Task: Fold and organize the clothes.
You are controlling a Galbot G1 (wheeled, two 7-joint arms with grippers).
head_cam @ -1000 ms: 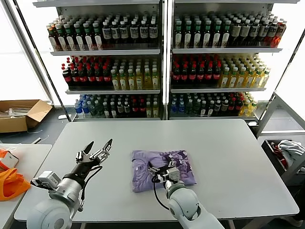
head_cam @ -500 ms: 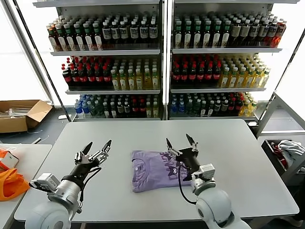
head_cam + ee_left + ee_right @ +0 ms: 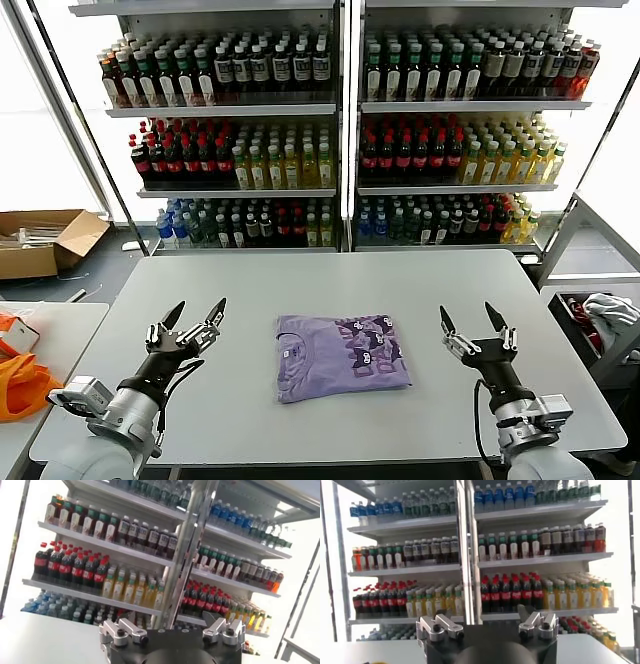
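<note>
The clothes are one lavender T-shirt (image 3: 340, 354), folded into a rough rectangle in the middle of the grey table (image 3: 330, 280), with a dark purple print showing on its right half. My left gripper (image 3: 191, 315) hovers open to the shirt's left, fingers pointing up and away, nothing between them. On the shirt's right my right gripper (image 3: 468, 320) is likewise open and empty, well apart from the fabric. Both wrist views face the bottle shelves and show only each gripper's spread knuckles; the shirt is out of those views.
Shelves of bottles (image 3: 340, 130) stand behind the table. A cardboard box (image 3: 40, 240) sits on the floor at far left. An orange bag (image 3: 22, 380) lies on a side table at left. A bin with cloth (image 3: 600, 320) stands at right.
My right gripper has lifted off the shirt's middle and swung out to the right, ending clear of it. The left gripper barely moved. The shirt lies flat and folded.
</note>
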